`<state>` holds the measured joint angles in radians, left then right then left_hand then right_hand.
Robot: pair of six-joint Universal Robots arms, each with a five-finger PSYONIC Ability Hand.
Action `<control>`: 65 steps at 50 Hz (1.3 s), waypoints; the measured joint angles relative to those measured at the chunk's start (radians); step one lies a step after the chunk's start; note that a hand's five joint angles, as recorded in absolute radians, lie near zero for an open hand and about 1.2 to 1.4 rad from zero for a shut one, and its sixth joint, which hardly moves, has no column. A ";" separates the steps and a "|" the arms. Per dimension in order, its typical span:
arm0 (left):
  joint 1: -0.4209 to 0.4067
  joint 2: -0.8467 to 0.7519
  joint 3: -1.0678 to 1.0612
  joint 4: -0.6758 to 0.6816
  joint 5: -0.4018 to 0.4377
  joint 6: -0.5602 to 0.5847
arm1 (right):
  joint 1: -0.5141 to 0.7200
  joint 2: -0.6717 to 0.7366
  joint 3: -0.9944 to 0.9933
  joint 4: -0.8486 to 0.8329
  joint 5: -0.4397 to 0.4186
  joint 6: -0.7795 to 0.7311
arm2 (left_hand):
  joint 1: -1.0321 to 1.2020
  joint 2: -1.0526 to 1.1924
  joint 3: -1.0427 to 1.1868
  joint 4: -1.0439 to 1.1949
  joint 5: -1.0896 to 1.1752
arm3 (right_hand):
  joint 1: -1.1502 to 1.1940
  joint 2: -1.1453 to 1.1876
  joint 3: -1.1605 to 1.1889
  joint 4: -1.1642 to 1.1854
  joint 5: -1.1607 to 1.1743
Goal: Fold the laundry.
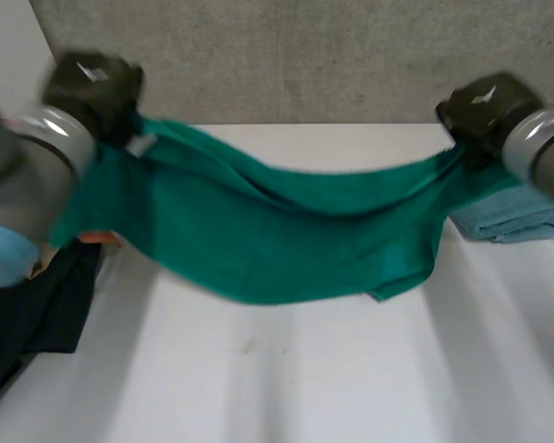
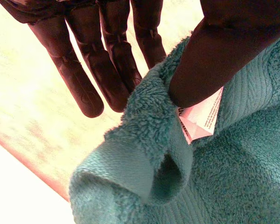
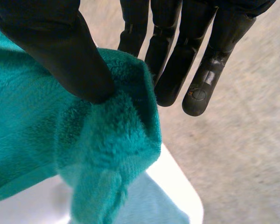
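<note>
A green towel [image 1: 277, 231] hangs stretched between my two hands above the white table [image 1: 286, 378], sagging in the middle. My left hand [image 1: 94, 88] holds its far left corner; in the left wrist view the thumb [image 2: 214, 51] pinches the towel [image 2: 224, 163] against the fingers [image 2: 107, 65], beside a white care label [image 2: 203, 119]. My right hand [image 1: 485, 106] holds the far right corner. In the right wrist view its thumb [image 3: 60, 51] presses the towel [image 3: 60, 140] against the fingers [image 3: 186, 56].
A folded light-blue towel [image 1: 512, 214] lies on the table at the right, under my right hand. Dark clothing [image 1: 28, 314] lies at the table's left edge, with a bit of orange [image 1: 97, 237] beside it. A grey floor shows beyond the table.
</note>
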<state>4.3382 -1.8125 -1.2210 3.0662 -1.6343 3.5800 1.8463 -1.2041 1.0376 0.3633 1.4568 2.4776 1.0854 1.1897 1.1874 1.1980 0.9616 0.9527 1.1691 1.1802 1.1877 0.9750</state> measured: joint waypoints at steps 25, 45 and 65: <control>0.178 0.037 -0.144 -0.275 0.122 -0.077 | -0.222 -0.076 -0.071 0.398 -0.169 -0.219 | 0.000 0.001 0.000 0.000 0.010 | 0.012 0.000 0.000 0.005 0.000; 0.128 -0.399 0.299 0.019 0.085 -0.092 | -0.069 0.293 -0.270 0.083 0.043 -0.215 | 0.000 0.002 0.000 0.000 0.010 | 0.012 0.000 0.000 0.005 0.000; 0.091 -0.398 0.389 0.550 0.062 -0.053 | 0.001 0.335 -0.517 -0.554 0.092 -0.127 | 0.000 0.003 0.000 0.004 0.021 | 0.012 0.000 0.000 0.005 0.017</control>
<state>4.4295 -2.2105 -0.8323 3.6166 -1.5722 3.5272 1.8473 -0.8688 0.5209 -0.1909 1.5493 2.3502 1.0854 1.1930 1.1877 1.2015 0.9827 0.9648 1.1691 1.1802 1.1925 0.9918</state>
